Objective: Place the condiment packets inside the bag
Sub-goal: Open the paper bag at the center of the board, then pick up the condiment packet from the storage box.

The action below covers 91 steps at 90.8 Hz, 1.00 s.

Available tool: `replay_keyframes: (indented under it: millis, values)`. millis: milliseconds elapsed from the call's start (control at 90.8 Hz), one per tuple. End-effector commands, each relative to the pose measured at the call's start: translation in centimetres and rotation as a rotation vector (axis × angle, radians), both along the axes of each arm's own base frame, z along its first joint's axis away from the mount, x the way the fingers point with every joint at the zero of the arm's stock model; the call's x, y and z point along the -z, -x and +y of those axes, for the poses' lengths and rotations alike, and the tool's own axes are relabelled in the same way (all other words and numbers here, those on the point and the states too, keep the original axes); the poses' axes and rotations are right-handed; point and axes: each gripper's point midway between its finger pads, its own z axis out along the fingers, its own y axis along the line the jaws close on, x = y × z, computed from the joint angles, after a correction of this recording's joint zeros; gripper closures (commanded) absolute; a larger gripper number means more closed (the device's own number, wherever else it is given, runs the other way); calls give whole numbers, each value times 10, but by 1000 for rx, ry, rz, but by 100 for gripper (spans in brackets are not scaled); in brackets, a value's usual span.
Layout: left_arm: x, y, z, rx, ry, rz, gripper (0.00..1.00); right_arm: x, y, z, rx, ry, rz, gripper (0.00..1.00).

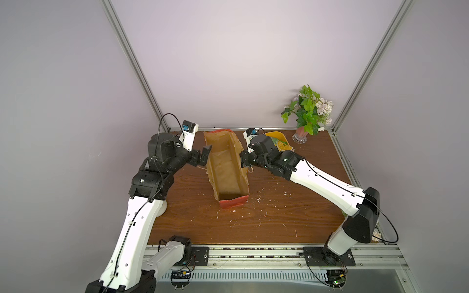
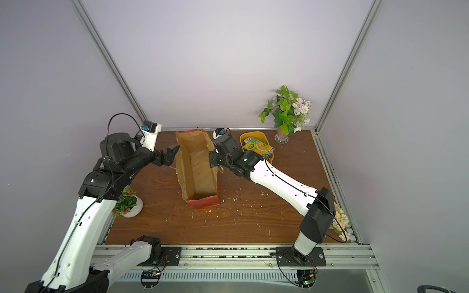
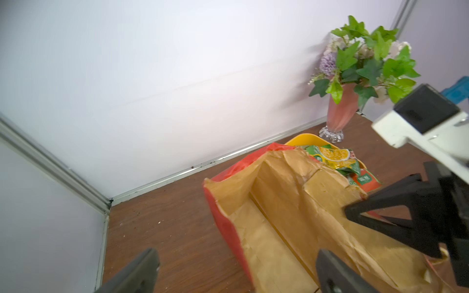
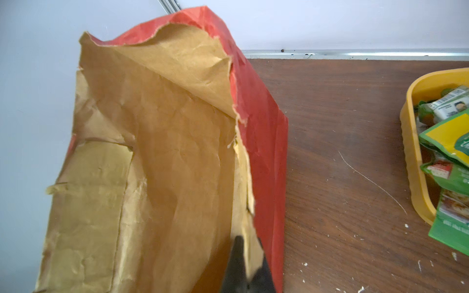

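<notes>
At the table's [image 1: 279, 218] back, right of the upright bag [image 1: 225, 165], the packets [image 2: 257, 146] lie in a yellow tub [image 2: 253, 132] beside the right arm [image 1: 324, 182]. The right claw [image 4: 243, 256] pinches the bag's rim; the left claw [image 1: 205, 154], spread wide, sits across the bag from them.

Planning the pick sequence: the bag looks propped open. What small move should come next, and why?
Probably open the right gripper, on the tub's side, so that it can go for the condiment packets in the yellow tub: it still pinches the bag's rim, and the bag looks empty.
</notes>
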Motion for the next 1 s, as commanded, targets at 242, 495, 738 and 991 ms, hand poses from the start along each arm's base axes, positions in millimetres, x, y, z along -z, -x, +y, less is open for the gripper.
replay_keyframes:
  millis: [242, 495, 738, 991]
  values:
    - [44, -25, 66, -170, 135, -16, 0, 5, -40, 17, -26, -1, 8, 92]
    - [91, -35, 91, -285, 80, -35, 0, -12, -49, 23, -44, 13, -30, 32]
    - [144, -36, 95, -304, 105, -14, 0, -67, -58, 12, -10, 39, -145, 5]
    - [200, -45, 95, -311, 162, 39, 0, -120, -62, -27, 71, 52, -226, 1]
